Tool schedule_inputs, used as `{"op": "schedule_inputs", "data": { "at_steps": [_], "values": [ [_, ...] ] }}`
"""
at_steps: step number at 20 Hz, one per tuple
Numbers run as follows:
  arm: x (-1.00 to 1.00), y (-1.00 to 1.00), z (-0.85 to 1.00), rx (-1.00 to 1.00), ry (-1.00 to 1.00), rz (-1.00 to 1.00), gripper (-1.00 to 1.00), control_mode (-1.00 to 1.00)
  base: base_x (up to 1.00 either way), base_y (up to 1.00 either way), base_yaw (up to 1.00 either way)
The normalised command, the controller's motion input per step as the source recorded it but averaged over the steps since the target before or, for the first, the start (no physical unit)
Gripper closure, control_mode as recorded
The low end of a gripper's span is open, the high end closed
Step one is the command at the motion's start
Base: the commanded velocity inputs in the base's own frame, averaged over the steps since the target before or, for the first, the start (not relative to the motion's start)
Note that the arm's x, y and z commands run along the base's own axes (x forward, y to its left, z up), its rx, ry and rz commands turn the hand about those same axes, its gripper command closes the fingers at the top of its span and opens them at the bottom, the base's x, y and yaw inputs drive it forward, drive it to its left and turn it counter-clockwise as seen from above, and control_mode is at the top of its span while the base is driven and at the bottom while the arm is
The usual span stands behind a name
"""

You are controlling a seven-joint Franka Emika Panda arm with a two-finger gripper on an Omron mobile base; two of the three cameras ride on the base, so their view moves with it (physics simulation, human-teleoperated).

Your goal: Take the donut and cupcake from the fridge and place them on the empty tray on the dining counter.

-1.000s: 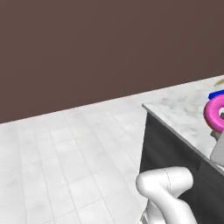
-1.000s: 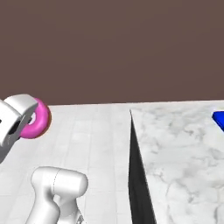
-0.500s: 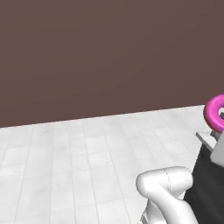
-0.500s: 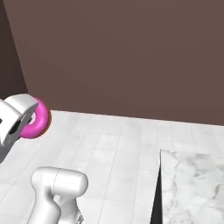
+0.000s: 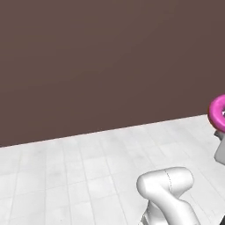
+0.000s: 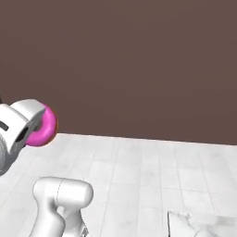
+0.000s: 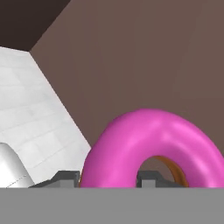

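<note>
Your jaws pinch the pink donut (image 7: pixel 151 148) by its ring. A sharp swing could shake it loose onto the floor (image 5: pixel 88 176).

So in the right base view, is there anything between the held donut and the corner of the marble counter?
No. The donut, held in the shut gripper, and the dining counter corner are separated by bare white tiled floor, with the arm's white joint below the donut.

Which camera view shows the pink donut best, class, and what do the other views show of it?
The hand view: the donut looms large there, its ring and hole plain, held in the shut gripper. The right base view shows it small, partly behind the hand; the left base view catches just a sliver at the right edge.
</note>
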Motion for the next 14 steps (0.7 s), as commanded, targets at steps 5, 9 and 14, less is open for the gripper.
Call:
{"op": "schedule_inputs", "data": {
  "at_steps": [5, 9, 14],
  "values": [
    [0.00, 0.00, 0.00, 0.00, 0.00, 0.00, 1.00, 1.00, 0.58, 0.00, -0.53],
    [0.00, 0.00, 0.00, 0.00, 0.00, 0.00, 1.00, 1.00, 0.04, -0.10, -0.60],
    [0.00, 0.00, 0.00, 0.00, 0.00, 0.00, 1.00, 1.00, 0.00, -0.08, -0.68]
  ]
}}
